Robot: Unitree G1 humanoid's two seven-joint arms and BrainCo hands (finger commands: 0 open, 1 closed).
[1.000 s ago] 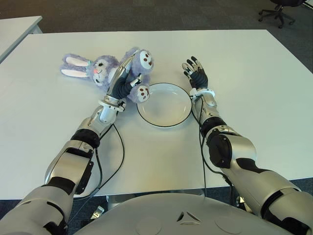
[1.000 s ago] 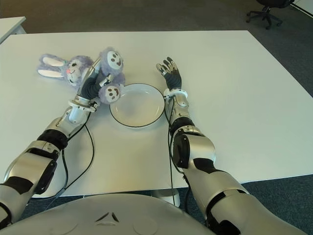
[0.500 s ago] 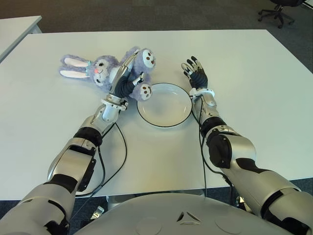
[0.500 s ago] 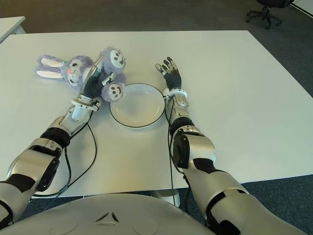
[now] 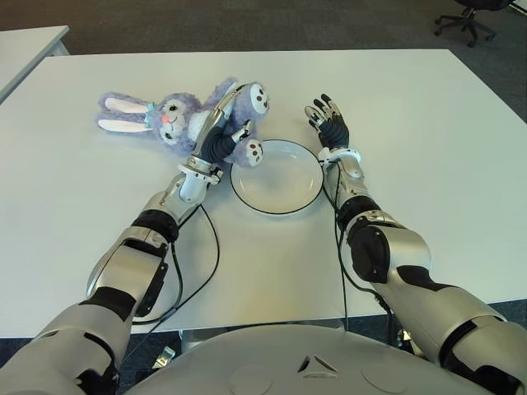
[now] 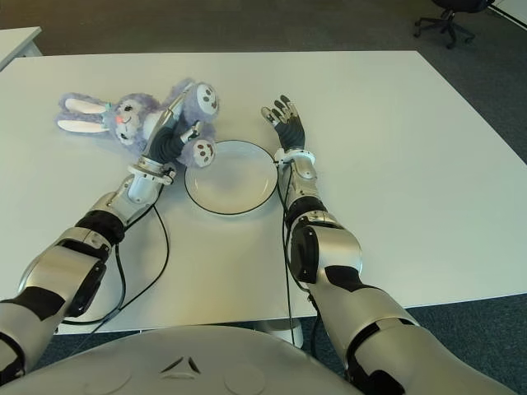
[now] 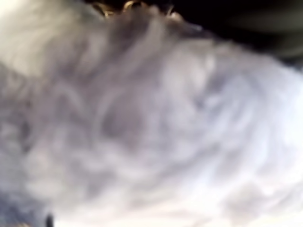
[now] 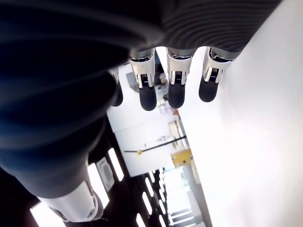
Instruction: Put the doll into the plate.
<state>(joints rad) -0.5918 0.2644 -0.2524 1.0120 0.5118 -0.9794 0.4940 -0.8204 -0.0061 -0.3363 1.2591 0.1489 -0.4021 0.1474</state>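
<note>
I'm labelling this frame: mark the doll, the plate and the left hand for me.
doll [image 5: 177, 115]: left eye view, on its face.
plate [image 5: 284, 200]: left eye view, on the near rim.
left hand [image 5: 216, 140]: left eye view, on the fingers gripping the doll.

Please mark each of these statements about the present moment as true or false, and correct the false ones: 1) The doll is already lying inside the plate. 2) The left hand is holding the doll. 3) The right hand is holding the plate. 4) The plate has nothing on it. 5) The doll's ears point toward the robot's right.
1) False. The doll lies on the table to the left of the plate; only one foot reaches the plate's rim.
2) True. The left hand is closed around the doll's body.
3) False. The right hand is open with spread fingers, beside the plate on its right, holding nothing.
4) True.
5) False. The ears point toward the robot's left.
</note>
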